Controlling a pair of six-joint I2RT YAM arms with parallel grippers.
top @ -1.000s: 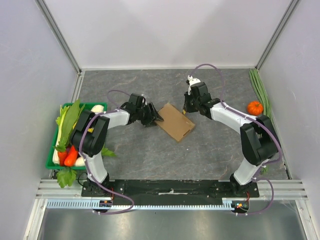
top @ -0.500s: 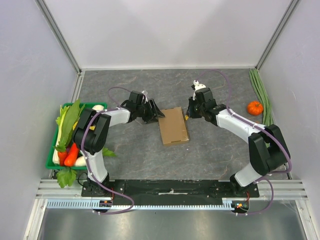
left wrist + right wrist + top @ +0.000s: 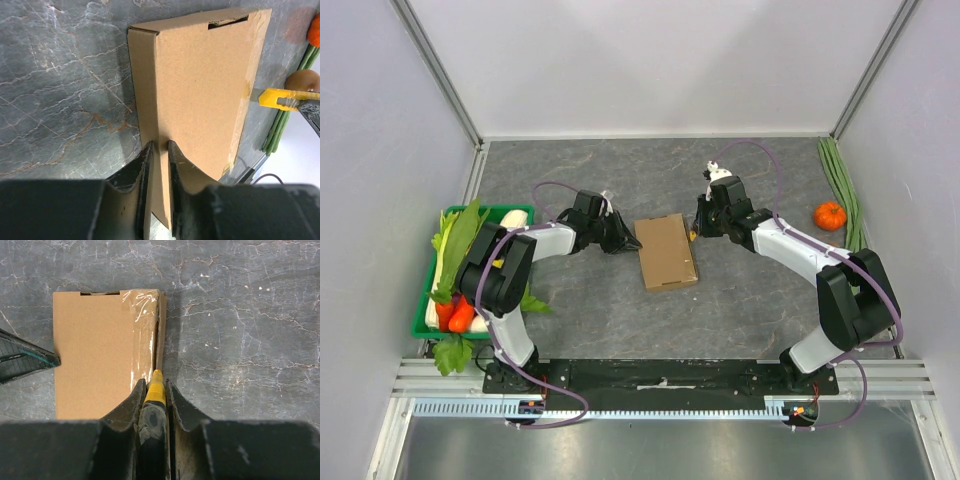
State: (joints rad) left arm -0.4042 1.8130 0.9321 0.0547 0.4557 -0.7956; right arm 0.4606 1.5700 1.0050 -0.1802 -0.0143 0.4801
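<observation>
Top external view first, and we start at the far left, where a green basket point(image 3: 420, 318) packed with vegetables sits against the left wall. The left arm reaches out from beside it. Its left hand point(image 3: 623, 238) sits right at the left long edge of the cardboard box point(image 3: 666, 251).

On the left wrist camera we see that hand point(image 3: 159, 147) drawn nearly closed. Only a thin slit shows between the fingers point(image 3: 144, 167), the tips are over the near edge of the box point(image 3: 200, 85), and nothing is pinched between them.

The box lies flat on the grey stone worktop point(image 3: 740, 310) at mid-table, long sides running away from us, with a slot in its far short edge. We see bare stone beyond it up to the back wall and more on the near side towards the arm bases.

Moving right, the right hand point(image 3: 697, 228) hugs the box's right long edge. On the right wrist camera the hand point(image 3: 155, 384) is clenched on a yellow utility knife point(image 3: 156, 396), whose tip meets the box point(image 3: 90, 355) where a shiny tape strip runs along that right edge.

Further right there is open stone, then an orange round fruit point(image 3: 830, 215) well apart from the box. Long green stalks point(image 3: 840, 180) lie along the right wall just beside it.
</observation>
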